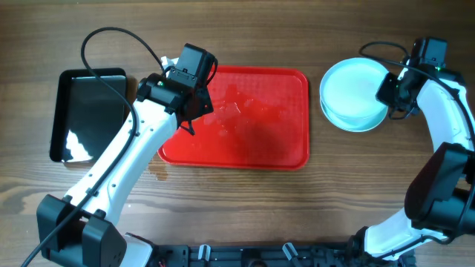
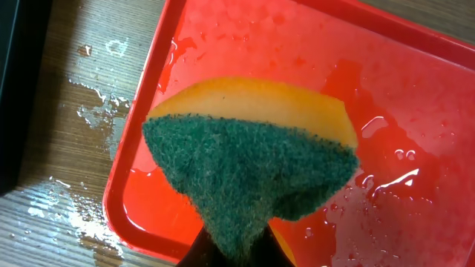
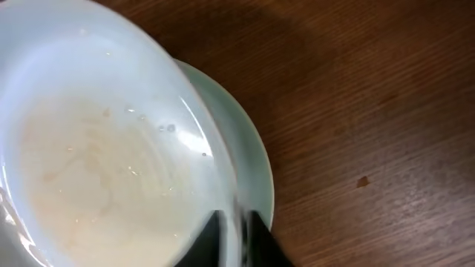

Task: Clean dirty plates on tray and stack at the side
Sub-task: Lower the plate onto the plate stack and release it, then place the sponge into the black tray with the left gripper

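Left gripper (image 1: 193,104) is clamped on a green-and-yellow sponge (image 2: 249,174), held over the left side of the wet red tray (image 1: 274,141) — no plates on it. Water puddles (image 2: 96,111) sit on the table (image 1: 237,200) beside the tray's near-left corner, black tray (image 1: 89,111) further left. Plates (image 1: 352,93) are stacked right of the red tray; right gripper (image 3: 236,233) pinches the rim of the top plate (image 3: 104,148) — it sits off-centre on the lower plate (image 3: 249,167).
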{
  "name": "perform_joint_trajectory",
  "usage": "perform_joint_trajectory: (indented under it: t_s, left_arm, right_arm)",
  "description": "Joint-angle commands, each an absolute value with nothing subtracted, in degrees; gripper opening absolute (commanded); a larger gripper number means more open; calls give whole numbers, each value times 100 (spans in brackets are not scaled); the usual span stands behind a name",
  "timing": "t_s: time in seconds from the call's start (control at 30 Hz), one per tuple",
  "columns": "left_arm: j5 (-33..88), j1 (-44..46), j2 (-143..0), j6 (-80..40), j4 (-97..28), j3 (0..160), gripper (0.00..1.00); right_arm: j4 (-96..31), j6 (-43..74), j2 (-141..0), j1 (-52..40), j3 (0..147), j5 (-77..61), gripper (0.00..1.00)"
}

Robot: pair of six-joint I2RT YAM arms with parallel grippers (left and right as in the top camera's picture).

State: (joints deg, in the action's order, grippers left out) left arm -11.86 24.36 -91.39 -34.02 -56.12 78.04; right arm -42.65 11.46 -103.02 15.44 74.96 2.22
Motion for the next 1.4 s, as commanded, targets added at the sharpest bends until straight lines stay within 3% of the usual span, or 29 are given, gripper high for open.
perform_joint_trajectory:
  t_s: [0.0, 0.1, 0.23, 0.43, 0.5, 0.57, 0.63, 0.93, 1.27, 1.37]
  left_arm:
    - [-1135, 2410, -9190, -3500, -5575, 7756, 5]
    - [-1135, 2410, -9190, -3500, -5546, 7756, 5]
    - [-1140, 2410, -9190, -3498, -5483, 7756, 4]
    - [-1503, 1970, -9190, -3476, -5465, 7756, 4]
    - [-1479, 1653, -9190, -3476, -5502, 7756, 4]
    - [-1481, 1304, -9190, -3474, -5557, 7756, 4]
    - [-1483, 980, -9196, -3472, -5564, 7756, 4]
    - [-1481, -635, -9926, -3111, -5225, 7756, 4]
    - [-1481, -1450, -10906, -3083, -4886, 7756, 4]
    - [-1481, -1634, -11096, -3024, -4794, 7756, 13]
  right_arm:
    - [-4272, 1201, -10374, 1540, 7605, 344, 59]
    - [-4276, 1197, -10372, 1533, 7605, 183, 68]
    - [-4346, 1194, -10337, 1533, 7605, -410, 69]
    - [-4423, 1203, -10053, 1304, 7605, -2075, 69]
    - [-4429, 1203, -9953, 1179, 7605, -2248, 60]
    - [-4466, 1223, -9854, 1020, 7605, -2303, 53]
    - [-4504, 1225, -9808, 823, 7605, -2303, 53]
    - [-4563, 1208, -9808, -473, 7605, -2294, 60]
    - [-4202, 1525, -9808, -1474, 7605, -1647, 60]
    - [-4156, 1522, -9806, -1638, 7605, -1647, 61]
